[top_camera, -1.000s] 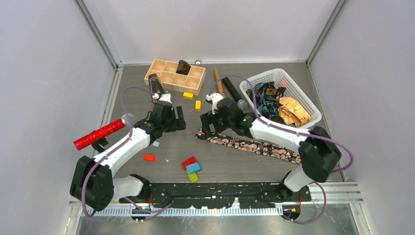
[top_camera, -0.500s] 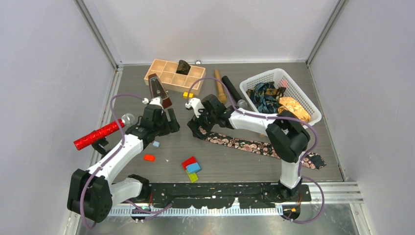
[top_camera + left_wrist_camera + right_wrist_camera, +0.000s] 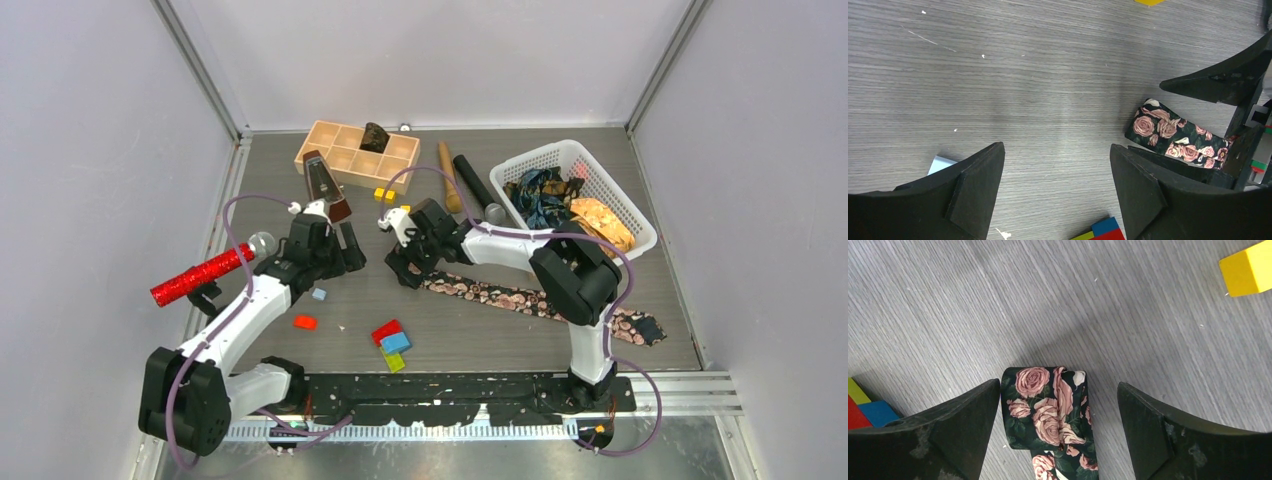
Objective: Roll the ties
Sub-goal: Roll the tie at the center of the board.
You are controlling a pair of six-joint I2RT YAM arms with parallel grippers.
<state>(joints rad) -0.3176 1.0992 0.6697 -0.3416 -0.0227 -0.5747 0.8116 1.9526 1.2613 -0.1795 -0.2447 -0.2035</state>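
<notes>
Our right gripper [image 3: 1055, 390] has swung left over the last second, away from the basket [image 3: 640, 236]. Its fingers [image 3: 958, 425] now stand wide apart on either side of the end of the rose tie [image 3: 1048, 412], holding nothing. The left gripper [image 3: 1055, 147], farther left of the basket, is also spread and empty. The tie lies flat on the table [image 3: 450, 330] in front of the basket, trailing left. Two more ties [image 3: 545, 195] are bunched inside the basket.
</notes>
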